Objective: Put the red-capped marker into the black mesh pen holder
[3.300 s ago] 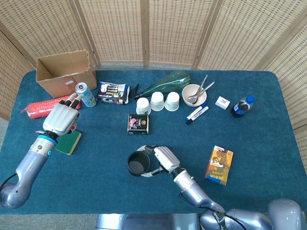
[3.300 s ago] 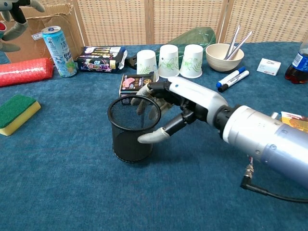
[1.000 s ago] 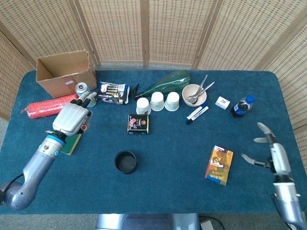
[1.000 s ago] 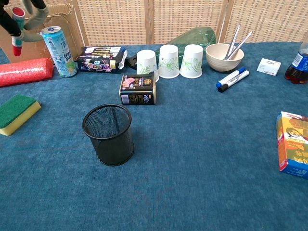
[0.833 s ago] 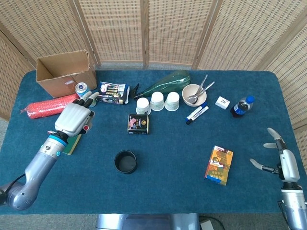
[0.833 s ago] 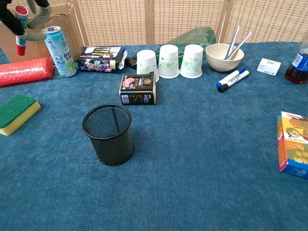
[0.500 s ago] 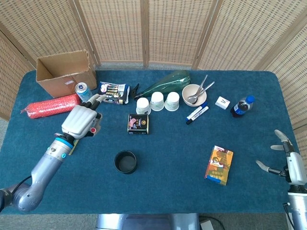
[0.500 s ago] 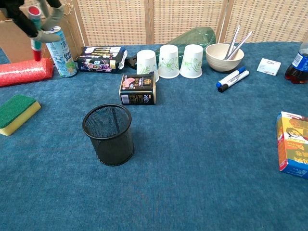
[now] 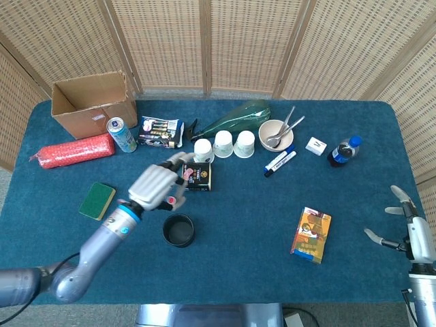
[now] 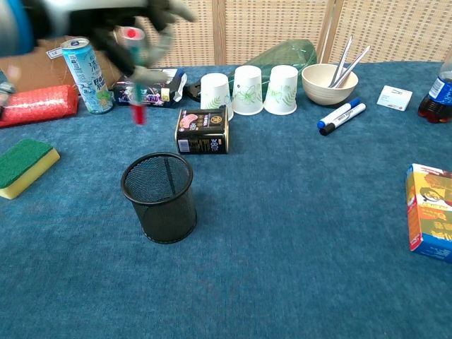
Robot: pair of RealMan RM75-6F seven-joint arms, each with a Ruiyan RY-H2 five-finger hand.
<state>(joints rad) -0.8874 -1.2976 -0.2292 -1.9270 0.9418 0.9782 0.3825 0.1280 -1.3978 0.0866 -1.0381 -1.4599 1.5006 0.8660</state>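
The black mesh pen holder [image 9: 178, 230] [image 10: 161, 198] stands upright on the blue table, left of centre. My left hand [image 9: 158, 185] [image 10: 131, 25] hovers just behind and above it and grips the red-capped marker [image 10: 136, 81] roughly upright. The marker hangs above and a little left of the holder's rim, motion-blurred in the chest view; in the head view it is mostly hidden by the hand. My right hand [image 9: 409, 228] floats past the table's right edge with fingers spread and nothing in them; the chest view does not show it.
A small black box [image 9: 196, 175] lies just right of the left hand, with three upturned paper cups [image 9: 223, 144] beyond. A green sponge [image 9: 97, 200], a drink can [image 9: 121, 134] and a red roll [image 9: 71, 150] sit left. Blue-capped markers [image 9: 280, 161] and an orange carton [image 9: 311, 234] lie right.
My left hand has swept right and toward the near edge, from beside the can to just behind the pen holder, carrying the marker. The right hand has moved away from the pen holder to the table's right edge.
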